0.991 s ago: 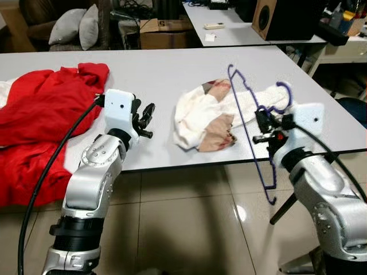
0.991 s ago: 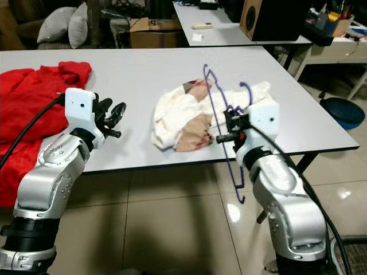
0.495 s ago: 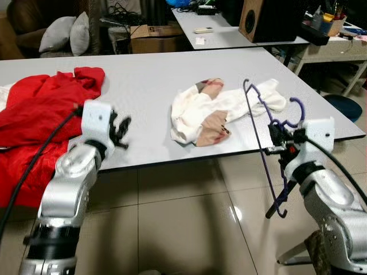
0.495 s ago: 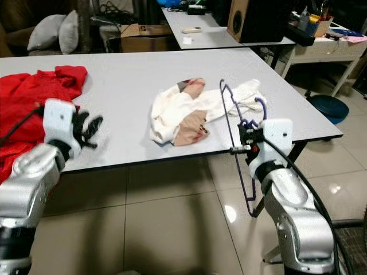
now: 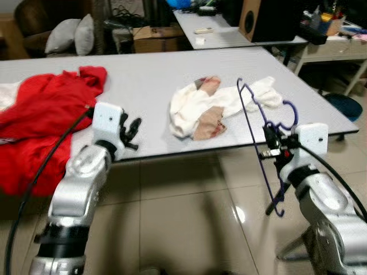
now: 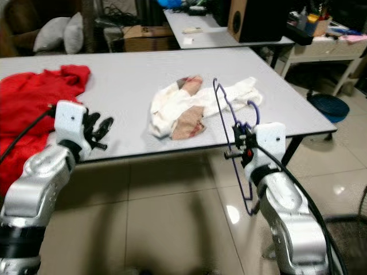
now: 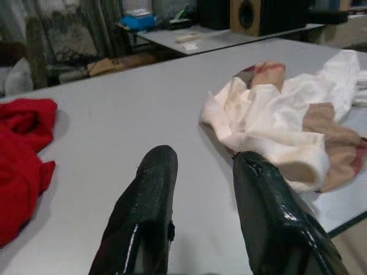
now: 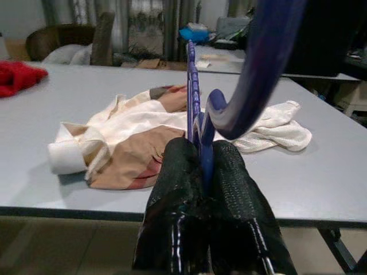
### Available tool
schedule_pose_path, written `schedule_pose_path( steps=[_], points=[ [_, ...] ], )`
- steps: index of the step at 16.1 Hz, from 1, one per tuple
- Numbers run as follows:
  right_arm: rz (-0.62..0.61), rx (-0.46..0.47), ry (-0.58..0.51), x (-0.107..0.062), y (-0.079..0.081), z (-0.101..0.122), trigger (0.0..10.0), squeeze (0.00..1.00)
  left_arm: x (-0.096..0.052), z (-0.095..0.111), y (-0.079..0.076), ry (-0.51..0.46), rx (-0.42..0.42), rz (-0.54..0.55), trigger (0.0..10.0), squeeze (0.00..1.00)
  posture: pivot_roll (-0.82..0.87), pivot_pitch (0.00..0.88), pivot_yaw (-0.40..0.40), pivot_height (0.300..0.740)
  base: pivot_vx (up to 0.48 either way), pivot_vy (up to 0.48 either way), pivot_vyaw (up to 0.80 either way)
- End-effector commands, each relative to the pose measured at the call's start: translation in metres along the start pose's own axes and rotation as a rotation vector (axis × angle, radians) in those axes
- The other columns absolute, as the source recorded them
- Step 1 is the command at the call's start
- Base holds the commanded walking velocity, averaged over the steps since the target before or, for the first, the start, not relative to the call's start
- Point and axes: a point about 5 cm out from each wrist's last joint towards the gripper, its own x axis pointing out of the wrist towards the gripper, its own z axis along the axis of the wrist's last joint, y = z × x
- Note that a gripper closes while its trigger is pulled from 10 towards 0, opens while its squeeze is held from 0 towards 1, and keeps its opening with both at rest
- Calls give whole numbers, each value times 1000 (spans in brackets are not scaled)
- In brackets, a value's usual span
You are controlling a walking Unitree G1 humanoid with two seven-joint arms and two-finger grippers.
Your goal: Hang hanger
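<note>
The right gripper (image 5: pixel 268 145) is clamped on the purple hanger (image 5: pixel 258 137) just below its hook, off the table (image 5: pixel 149 80) edge — the carry step, I judge — with the left gripper (image 5: pixel 133 130) parted and empty; next, find a rail.

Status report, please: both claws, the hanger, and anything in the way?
Right claw shut on hanger, held off table's front edge. Left claw open over table. White garment and red cloth lie on table.
</note>
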Motion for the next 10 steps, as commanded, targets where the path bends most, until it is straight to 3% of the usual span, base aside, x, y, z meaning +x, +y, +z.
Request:
schedule_pose_path(
  steps=[1, 3, 8, 10],
  points=[
    [-9, -1, 5, -1, -1, -3, 10000, 0, 2, 5, -3, -19, 9, -13, 10000, 0, -55, 0, 28, 740, 0, 349, 800],
    [-15, -2, 1, -1, -1, -5, 10000, 0, 2, 4, -5, -16, 7, -17, 10000, 0, -52, 0, 26, 740, 0, 339, 800],
    [-52, 30, -24, 1, -3, -5, 10000, 0, 3, 4, -8, -16, 7, -25, 10000, 0, -55, 0, 29, 740, 0, 336, 0],
    [-47, -28, -30, 1, -4, -3, 10000, 0, 3, 4, -8, -18, 7, -24, 10000, 0, -58, 0, 27, 740, 0, 337, 0]
  ],
)
